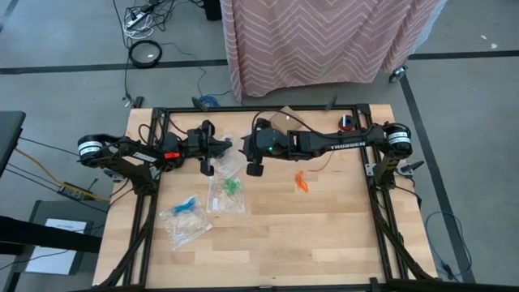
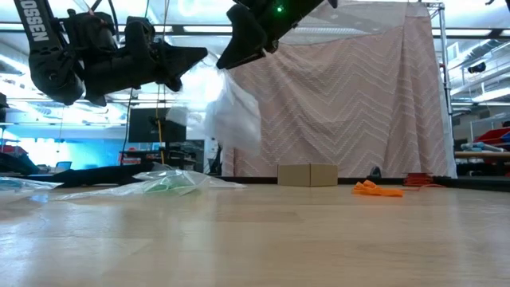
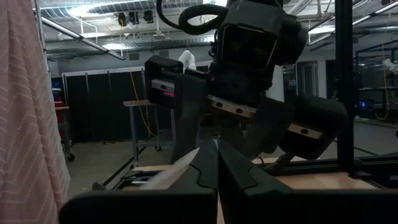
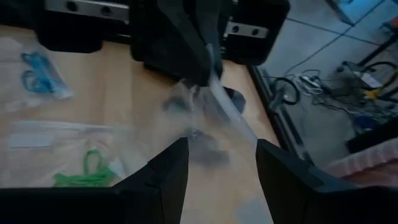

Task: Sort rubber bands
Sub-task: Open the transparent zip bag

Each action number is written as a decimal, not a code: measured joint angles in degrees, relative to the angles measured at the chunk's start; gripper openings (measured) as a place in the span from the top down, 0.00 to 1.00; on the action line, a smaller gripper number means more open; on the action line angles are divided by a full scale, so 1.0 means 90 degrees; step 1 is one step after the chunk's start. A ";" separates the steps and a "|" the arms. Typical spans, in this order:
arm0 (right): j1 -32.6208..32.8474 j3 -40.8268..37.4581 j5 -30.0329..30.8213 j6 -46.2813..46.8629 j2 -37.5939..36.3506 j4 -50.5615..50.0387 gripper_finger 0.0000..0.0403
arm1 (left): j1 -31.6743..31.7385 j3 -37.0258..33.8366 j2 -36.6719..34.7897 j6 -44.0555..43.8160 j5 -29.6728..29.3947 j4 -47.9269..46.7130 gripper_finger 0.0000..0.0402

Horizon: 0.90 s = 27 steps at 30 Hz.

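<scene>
**Clear bag pinched in mid-air, bands sorted by colour below**

Orange rubber bands [image 1: 301, 182] lie loose in a small heap on the bare tabletop [image 1: 324, 235], right of centre. Green rubber bands [image 1: 233, 187] sit inside a clear zip bag [image 1: 226, 195]; blue rubber bands [image 1: 186, 206] inside another clear bag [image 1: 185, 221] nearer the left.

Left claw [image 1: 208, 169] pressed together, pinching a hanging clear bag [image 2: 236, 115] above the tabletop. Right claw [image 1: 255, 169] just beside it, fingers spread around the bag, not closed.

"TROSSEN" readable on the right arm.

Tabletop pale wood, black frame. Behind: pink zigzag-patterned cloth [image 1: 324, 40], grey floor, cables.
</scene>
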 joint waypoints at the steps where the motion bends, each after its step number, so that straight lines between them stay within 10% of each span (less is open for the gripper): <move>1: 0.0000 0.0000 -0.0072 0.0001 0.0001 0.0000 0.57 | -0.0002 0.0000 0.0000 0.0000 0.0000 0.0003 1.00; 13: 0.0002 0.0000 -0.1104 -0.0001 0.0001 -0.0020 0.57 | -0.0128 0.0000 0.0000 -0.0081 0.0000 -0.0107 1.00; 22: -0.0199 -0.0010 0.1216 0.0176 0.0013 -0.1415 0.57 | -0.0154 -0.0005 0.0000 -0.0083 -0.0143 -0.0079 1.00; 27: -0.0296 -0.0009 0.1011 0.0002 -0.0266 -0.1620 0.57 | -0.0146 -0.0005 -0.0003 -0.0195 -0.0165 0.0226 1.00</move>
